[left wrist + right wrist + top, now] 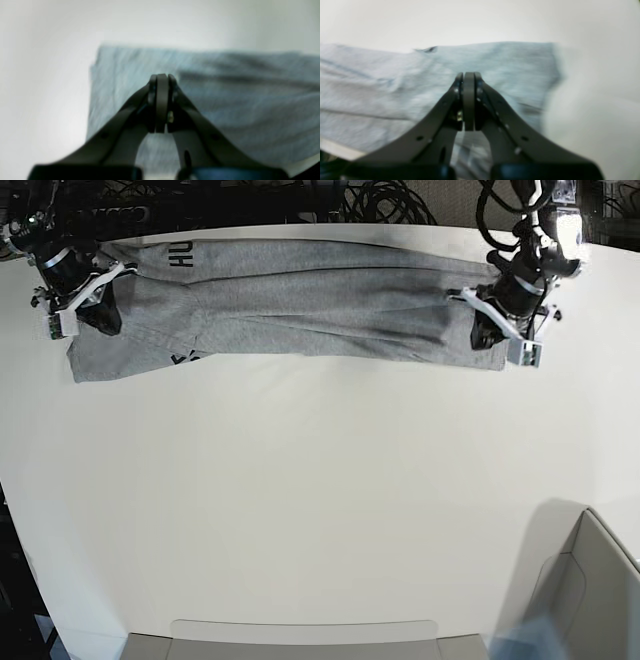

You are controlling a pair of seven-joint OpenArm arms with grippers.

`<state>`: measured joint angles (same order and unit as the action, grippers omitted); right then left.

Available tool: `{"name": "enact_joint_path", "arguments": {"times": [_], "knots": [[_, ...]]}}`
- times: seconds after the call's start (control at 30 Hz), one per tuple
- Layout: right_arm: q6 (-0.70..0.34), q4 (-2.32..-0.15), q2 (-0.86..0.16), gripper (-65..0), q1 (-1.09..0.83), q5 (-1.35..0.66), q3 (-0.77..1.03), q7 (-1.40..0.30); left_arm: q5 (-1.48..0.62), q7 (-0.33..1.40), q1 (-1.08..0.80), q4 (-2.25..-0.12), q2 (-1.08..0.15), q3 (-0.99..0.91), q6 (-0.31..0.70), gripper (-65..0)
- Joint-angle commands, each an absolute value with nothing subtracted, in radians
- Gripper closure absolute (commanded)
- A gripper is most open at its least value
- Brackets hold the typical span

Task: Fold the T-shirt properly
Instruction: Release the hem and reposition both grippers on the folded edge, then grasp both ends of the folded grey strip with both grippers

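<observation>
1. T-shirt [300, 310] of heather-grey cotton lies as a long horizontal band along the top of the base view, on the far part of the white table [320, 500].
2. Black block letters show near its upper left end, and a few more peek out at the lower left edge of the cloth.
3. The cloth has long wrinkles that run from left to right, and its lower edge sags a little toward both ends.
4. The right gripper [62, 310] is at the upper left of the base view, at the left end of the T-shirt.
5. In the right wrist view the right gripper [469, 77] has its jaws pressed together. The grey cloth [395, 82] lies beyond and below them, and no fold can be seen between the tips.
6. The left gripper [505, 330] is at the upper right of the base view, at the right end of the T-shirt.
7. In the left wrist view the left gripper [162, 78] also has its jaws pressed together above the cloth [225, 100]. This picture is blurred, so I cannot tell if they touch the fabric.
8. Black cables [380, 200] lie behind the far table edge.
9. A grey box [590, 580] stands at the lower right corner of the base view, well apart from the T-shirt.
</observation>
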<state>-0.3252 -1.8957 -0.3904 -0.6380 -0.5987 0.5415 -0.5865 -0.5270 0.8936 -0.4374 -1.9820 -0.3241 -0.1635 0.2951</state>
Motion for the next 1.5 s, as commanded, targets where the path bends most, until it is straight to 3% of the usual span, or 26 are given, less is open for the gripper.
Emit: {"name": "enact_joint_path", "arguments": {"times": [0.0, 0.33, 0.5, 0.67, 0.83, 1.03, 1.17, 1.3, 1.37, 1.47], "knots": [[-0.329, -1.882, -0.404, 0.0, -0.628, -0.607, 0.512, -0.570, -0.530, 0.880, -0.437, -1.977, -0.334, -0.147, 0.294, 0.0], [-0.323, -1.554, -0.332, 0.0, -0.444, -0.306, 0.268, -0.503, -0.530, 0.809, -0.384, -1.725, -0.329, -0.122, 0.291, 0.0], [-0.206, -1.423, -0.335, 0.0, -0.321, -0.294, 0.203, -0.492, -0.530, 0.769, -0.283, -1.560, -0.328, -0.131, 0.289, 0.0], [-0.186, -1.328, -0.338, 0.0, -0.193, -0.289, 0.202, -0.495, -0.530, 0.746, -0.147, -1.449, -0.326, -0.131, 0.288, 0.0], [-0.093, -1.270, -0.349, 0.0, -0.125, -0.289, 0.202, -0.496, -0.530, 0.733, -0.024, -1.317, -0.332, -0.133, 0.288, 0.0], [-0.088, -1.280, -0.358, 0.0, -0.124, -0.289, 0.202, -0.499, -0.532, 0.716, -0.002, -1.330, -0.335, -0.133, 0.288, 0.0], [-0.088, -1.280, -0.360, 0.0, -0.125, -0.289, 0.202, -0.499, -0.536, 0.717, -0.008, -1.466, -0.334, -0.134, 0.288, -0.7], [-0.090, -1.282, -0.360, 0.0, -0.130, -0.289, 0.202, -0.499, -0.544, 0.719, -0.054, -1.662, -0.332, -0.165, 0.288, -24.0], [-0.090, -1.282, -0.360, 0.0, -0.130, -0.289, 0.202, -0.499, -0.602, 0.727, -0.081, -1.718, -0.335, -0.205, 0.295, -28.7], [-0.090, -1.282, -0.361, 0.0, -0.131, -0.289, 0.202, -0.499, -0.862, 0.789, -0.088, -1.698, -0.366, -0.303, 0.297, -29.6]]}}
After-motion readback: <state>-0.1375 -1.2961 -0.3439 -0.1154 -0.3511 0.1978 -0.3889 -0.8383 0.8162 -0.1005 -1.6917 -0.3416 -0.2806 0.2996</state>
